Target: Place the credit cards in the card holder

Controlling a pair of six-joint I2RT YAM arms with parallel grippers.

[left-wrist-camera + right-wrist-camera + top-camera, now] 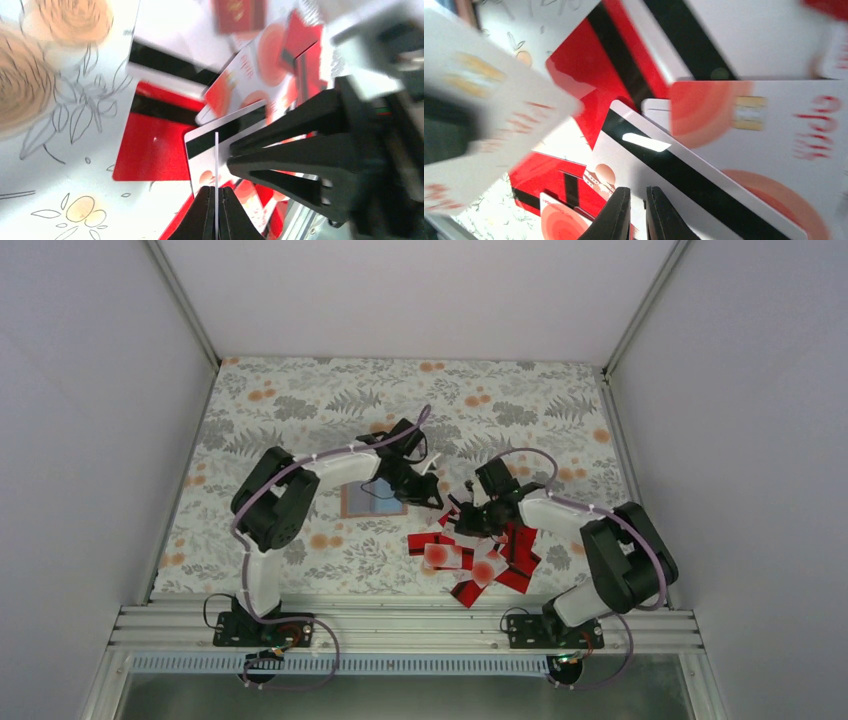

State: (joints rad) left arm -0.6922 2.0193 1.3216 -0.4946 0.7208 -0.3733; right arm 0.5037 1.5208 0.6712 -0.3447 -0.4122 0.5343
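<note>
My left jaws pinch one white card [216, 160] edge-on over the heap of credit cards [480, 555], too overlapped to count. My right jaws sit pressed nearly together beside it. The one card holder [355, 502] lies on the desk [300, 410] under my left arm [300, 475].

Robot test cell, laboratory type. Enclosure of plain white panels [90, 440] at left, right and far side, held by aluminium corner posts [185, 305]. Table under a floral cloth [300, 400]. Slotted aluminium rail [400, 625] along the near edge, carrying two bolted robot arms, left arm [275, 505] and right arm [620, 560], with loose purple cables [335, 650]. Credit cards [480, 560] scattered on the cloth, near right.
</note>
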